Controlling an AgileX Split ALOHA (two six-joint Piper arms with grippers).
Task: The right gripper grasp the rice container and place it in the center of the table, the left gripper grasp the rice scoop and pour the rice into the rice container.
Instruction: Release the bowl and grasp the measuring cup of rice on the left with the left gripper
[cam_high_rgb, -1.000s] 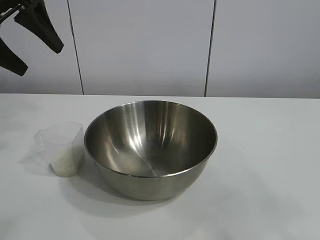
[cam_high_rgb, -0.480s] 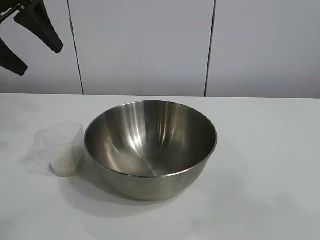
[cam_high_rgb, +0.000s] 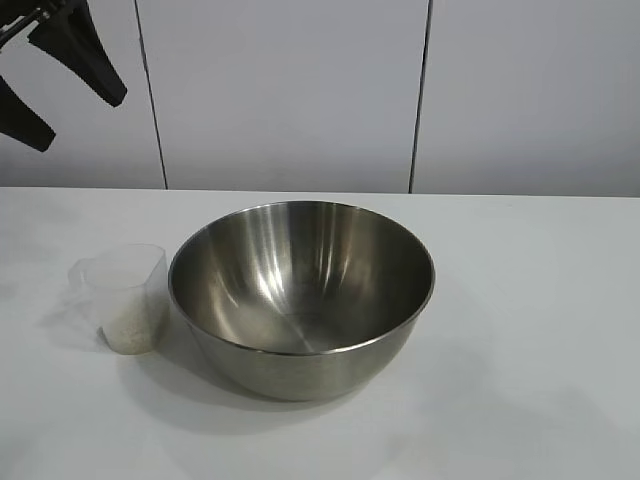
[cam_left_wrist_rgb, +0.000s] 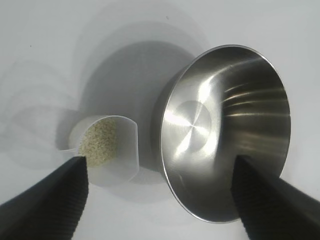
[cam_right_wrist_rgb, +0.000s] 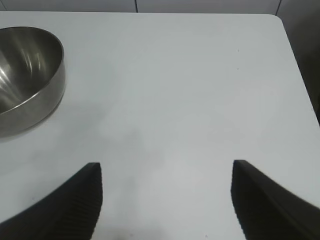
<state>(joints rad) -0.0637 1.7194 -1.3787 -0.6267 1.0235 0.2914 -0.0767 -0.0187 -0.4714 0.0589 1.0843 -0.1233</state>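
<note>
In the exterior view the rice container (cam_high_rgb: 302, 295) sat mid-frame on the desk (cam_high_rgb: 540, 330), the rice scoop (cam_high_rgb: 125, 297) just beside it at left. The left gripper (cam_high_rgb: 62, 85) hung upper left, jaws spread and empty, partly cut off.

In the left wrist view the scoop held rice (cam_left_wrist_rgb: 99, 140) between wide jaws (well above it); I judged the scoop grasp came next, needing a descent.

In the right wrist view the right gripper (cam_right_wrist_rgb: 165, 200) was open, empty, over bare desk.
</note>
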